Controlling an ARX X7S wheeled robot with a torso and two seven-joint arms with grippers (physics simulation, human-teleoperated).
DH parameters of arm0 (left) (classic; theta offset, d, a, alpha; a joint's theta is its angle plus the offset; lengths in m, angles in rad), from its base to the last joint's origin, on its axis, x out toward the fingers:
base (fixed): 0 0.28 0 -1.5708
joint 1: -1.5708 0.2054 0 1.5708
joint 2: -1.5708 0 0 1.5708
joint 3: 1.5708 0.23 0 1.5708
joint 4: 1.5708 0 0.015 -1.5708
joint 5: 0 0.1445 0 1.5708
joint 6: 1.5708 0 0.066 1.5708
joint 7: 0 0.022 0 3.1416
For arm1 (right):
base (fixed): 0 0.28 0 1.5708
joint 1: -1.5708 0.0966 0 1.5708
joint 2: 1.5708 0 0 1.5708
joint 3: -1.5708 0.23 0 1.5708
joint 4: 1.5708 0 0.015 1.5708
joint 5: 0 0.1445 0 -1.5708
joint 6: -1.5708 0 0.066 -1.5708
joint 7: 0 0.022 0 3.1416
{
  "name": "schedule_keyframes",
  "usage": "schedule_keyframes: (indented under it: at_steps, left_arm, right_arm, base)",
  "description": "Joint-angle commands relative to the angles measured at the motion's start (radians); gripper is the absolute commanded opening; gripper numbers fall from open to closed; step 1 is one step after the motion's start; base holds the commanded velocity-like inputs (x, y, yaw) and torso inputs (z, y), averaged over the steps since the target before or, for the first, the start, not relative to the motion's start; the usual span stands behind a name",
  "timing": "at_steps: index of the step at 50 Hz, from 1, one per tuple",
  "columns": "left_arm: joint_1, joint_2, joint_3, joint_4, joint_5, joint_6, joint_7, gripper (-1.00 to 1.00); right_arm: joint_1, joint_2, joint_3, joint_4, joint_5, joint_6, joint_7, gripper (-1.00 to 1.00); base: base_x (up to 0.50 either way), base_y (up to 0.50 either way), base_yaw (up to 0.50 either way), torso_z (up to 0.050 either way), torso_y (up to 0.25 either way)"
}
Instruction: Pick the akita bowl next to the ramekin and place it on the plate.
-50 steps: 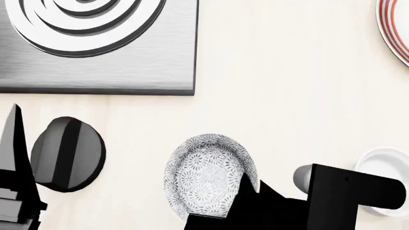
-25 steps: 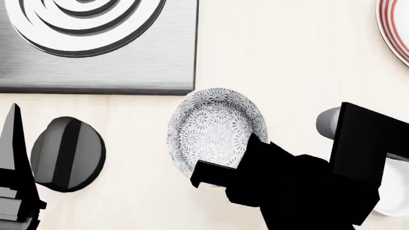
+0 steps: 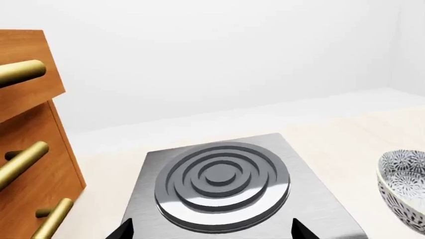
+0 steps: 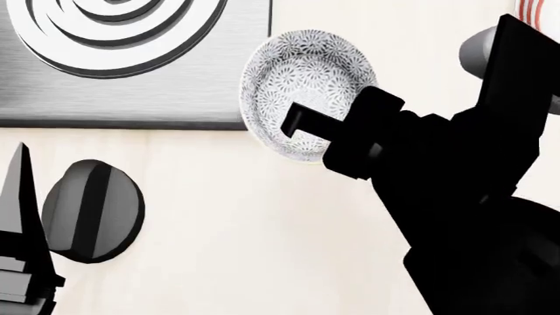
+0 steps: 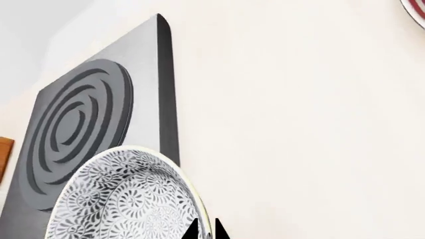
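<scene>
Hanging tilted above the table [image 4: 262, 216], the akita bowl [image 4: 302, 82] sits clamped at its rim in the right gripper [image 4: 302, 125], over the corner of the steel burner plate [image 4: 175, 85]. Only a sliver of the plate [image 4: 536, 10] shows far right. I cannot tell how the left gripper [image 4: 22, 216] stands.

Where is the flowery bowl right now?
In the head view the bowl is up in the middle, held at its rim by the right hand. It sits beside the right edge of the stove burner plate, with the red-ringed plate far right.
</scene>
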Motion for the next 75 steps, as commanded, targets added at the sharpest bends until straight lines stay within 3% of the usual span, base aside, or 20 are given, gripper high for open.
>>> schedule_keyframes:
  at_steps: [1,20,75]
  left_arm:
    - [0.013,0.0,0.005,-0.011,0.004,0.016,0.009,1.0]
    - [0.007,-0.009,-0.001,-0.008,0.003,0.014,0.004,1.0]
    - [0.031,-0.011,0.003,-0.037,0.024,0.032,0.019,1.0]
  right_arm:
    - [0.029,-0.033,0.067,0.152,0.12,0.081,-0.12,-1.0]
    - [0.014,-0.099,0.107,0.426,0.242,0.195,-0.232,-1.0]
    - [0.024,-0.316,0.129,1.197,0.429,0.587,-0.264,-1.0]
  base:
    - [0.0,0.0,0.0,0.0,0.0]
    - [0.0,0.0,0.0,0.0,0.0]
    - [0.0,0.0,0.0,0.0,0.0]
